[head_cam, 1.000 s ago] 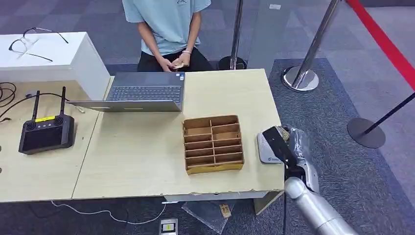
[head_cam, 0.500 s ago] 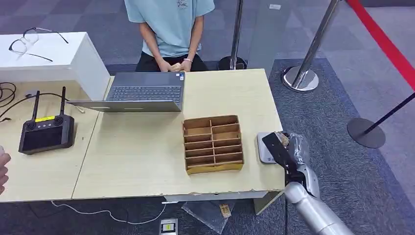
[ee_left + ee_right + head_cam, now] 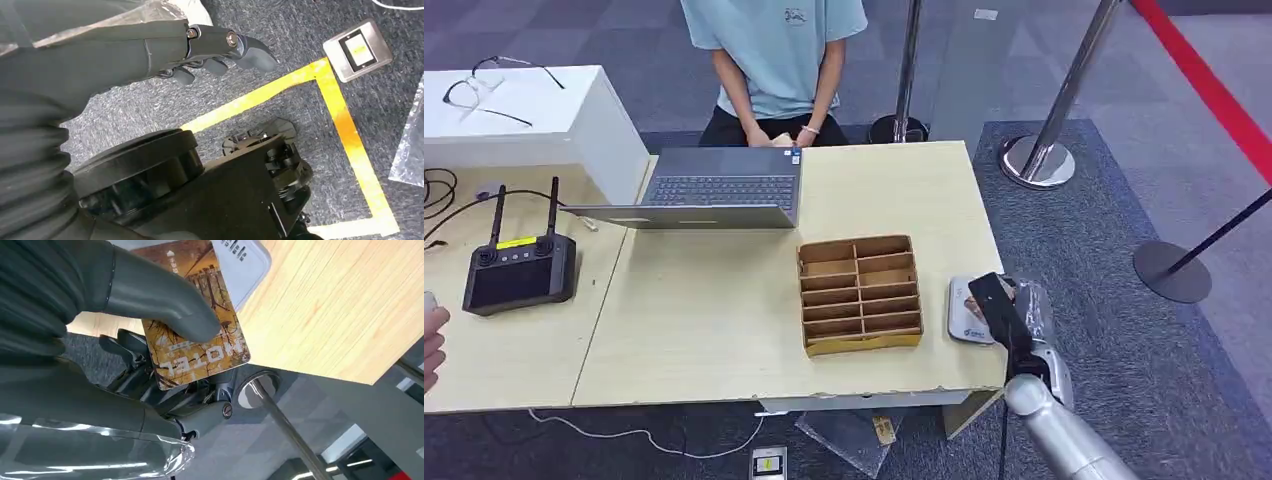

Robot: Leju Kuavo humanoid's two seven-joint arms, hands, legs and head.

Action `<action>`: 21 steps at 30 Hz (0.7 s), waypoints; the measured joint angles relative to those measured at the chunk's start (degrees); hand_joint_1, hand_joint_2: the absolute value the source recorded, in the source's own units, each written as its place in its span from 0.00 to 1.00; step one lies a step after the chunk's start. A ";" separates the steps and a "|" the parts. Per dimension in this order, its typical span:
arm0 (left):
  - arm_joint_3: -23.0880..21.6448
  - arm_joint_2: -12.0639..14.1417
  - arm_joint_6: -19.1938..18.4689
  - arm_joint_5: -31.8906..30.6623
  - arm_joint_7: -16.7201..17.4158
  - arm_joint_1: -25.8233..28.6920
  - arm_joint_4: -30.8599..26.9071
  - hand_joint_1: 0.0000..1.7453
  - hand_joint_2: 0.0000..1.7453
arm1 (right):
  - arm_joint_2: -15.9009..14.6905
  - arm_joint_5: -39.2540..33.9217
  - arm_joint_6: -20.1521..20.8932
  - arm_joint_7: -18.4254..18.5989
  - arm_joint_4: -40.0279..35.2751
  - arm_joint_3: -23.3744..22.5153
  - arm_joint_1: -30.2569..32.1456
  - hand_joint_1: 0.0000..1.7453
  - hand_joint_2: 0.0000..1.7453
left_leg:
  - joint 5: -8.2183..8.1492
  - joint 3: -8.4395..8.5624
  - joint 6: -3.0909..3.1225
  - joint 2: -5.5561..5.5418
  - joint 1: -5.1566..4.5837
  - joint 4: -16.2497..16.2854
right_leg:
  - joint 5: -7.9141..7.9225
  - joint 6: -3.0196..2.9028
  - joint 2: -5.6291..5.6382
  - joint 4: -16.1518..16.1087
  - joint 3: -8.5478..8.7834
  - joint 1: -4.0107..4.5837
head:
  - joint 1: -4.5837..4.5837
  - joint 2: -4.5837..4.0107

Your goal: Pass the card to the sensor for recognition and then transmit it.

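Observation:
My right hand (image 3: 1014, 318) hovers at the table's right edge, partly over the grey-white sensor pad (image 3: 964, 308). In the right wrist view its thumb (image 3: 150, 295) presses a brown card (image 3: 210, 360) printed "HOTEL" against the fingers, and the card's far end overlaps the sensor pad (image 3: 240, 260). Whether the card touches the pad I cannot tell. My left hand (image 3: 215, 47) hangs over the carpet floor with its fingers stretched out and nothing in them.
A cardboard divider box (image 3: 860, 293) stands just left of the sensor. A laptop (image 3: 714, 187) and a black remote controller (image 3: 519, 270) lie further left. A person (image 3: 774, 60) sits behind the table; another person's hand (image 3: 432, 340) shows at the left edge. Stanchion posts (image 3: 1044, 150) stand to the right.
My right hand with the card has come down a little. A person's hand has come in at the left edge.

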 joint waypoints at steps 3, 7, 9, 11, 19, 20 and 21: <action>0.00 0.00 0.04 0.00 0.00 0.00 0.00 0.00 1.00 | 0.13 0.00 0.00 0.00 0.33 -0.02 0.00 1.00 1.00 | 0.00 0.00 0.00 0.00 0.00 0.00 | 0.00 0.00 0.00 0.00 0.00 0.00 | 0.00 0.00; 0.00 0.00 0.04 0.02 0.00 0.00 0.00 0.00 1.00 | 0.33 0.00 -0.09 0.00 0.79 -0.07 -0.03 1.00 1.00 | 0.00 0.01 0.00 0.00 0.00 0.00 | 0.00 0.00 0.00 0.00 0.01 0.00 | 0.00 0.00; 0.02 0.00 0.04 0.02 -0.02 0.00 0.00 0.00 1.00 | 0.42 0.00 -0.09 0.00 1.01 -0.07 -0.02 1.00 1.00 | 0.00 0.01 0.00 0.00 0.00 0.00 | 0.00 0.00 0.00 0.00 0.01 0.00 | -0.02 0.00; 0.02 0.00 0.04 0.02 -0.02 0.00 0.00 0.00 1.00 | 0.46 0.00 -0.09 0.00 1.12 -0.07 -0.01 1.00 1.00 | 0.00 0.02 0.00 0.00 0.00 0.00 | 0.00 0.00 0.00 0.00 0.01 0.00 | 0.00 0.00; 0.00 0.00 0.04 0.02 -0.37 0.00 0.00 0.00 1.00 | 0.57 -0.07 -0.09 -0.50 1.62 -0.07 -0.03 1.00 1.00 | 0.00 0.03 0.00 0.00 0.00 0.00 | 0.00 0.00 0.00 0.00 0.04 0.00 | 0.00 0.00; 0.00 0.00 0.04 0.02 -0.39 0.00 0.00 0.00 1.00 | 0.61 -0.15 -0.09 -0.57 1.66 -0.07 -0.03 1.00 1.00 | 0.00 0.03 0.00 0.00 0.00 0.00 | 0.00 0.00 0.00 0.00 0.04 0.00 | 0.00 0.00; 0.02 0.00 0.04 0.02 -0.44 0.00 0.00 0.00 1.00 | 0.66 -0.24 -0.09 -0.61 1.68 -0.07 -0.03 1.00 1.00 | 0.00 0.03 0.00 0.00 0.00 0.00 | 0.00 0.00 0.00 0.00 0.04 0.00 | 0.00 0.00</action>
